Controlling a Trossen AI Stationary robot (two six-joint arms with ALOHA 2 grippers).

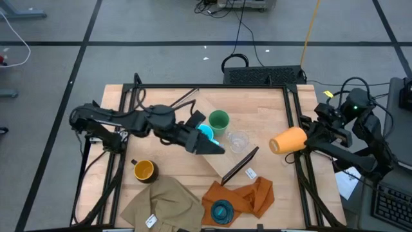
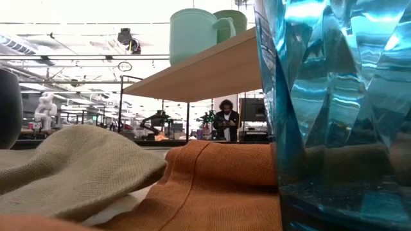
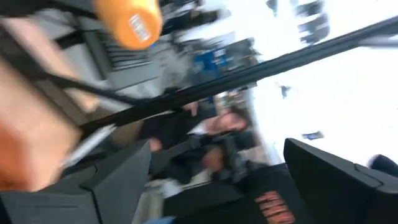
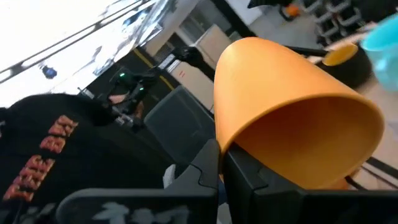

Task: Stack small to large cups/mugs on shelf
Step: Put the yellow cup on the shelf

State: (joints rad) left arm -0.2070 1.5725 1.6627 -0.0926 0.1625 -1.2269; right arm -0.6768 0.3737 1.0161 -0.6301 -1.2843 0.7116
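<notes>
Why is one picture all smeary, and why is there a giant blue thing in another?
In the left wrist view everything streaks, even the orange cup, so that picture is motion-blurred. In the low view the ribbed teal cup stands right against the lens, so it looks huge and glints with bright reflections; the room behind is washed out by ceiling lights.

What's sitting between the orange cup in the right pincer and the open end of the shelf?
In the high view the clear tumbler stands on the shelf, between the orange cup, held by the right pincer, and the green cup and light-blue mug. Nothing else visibly blocks it.
</notes>
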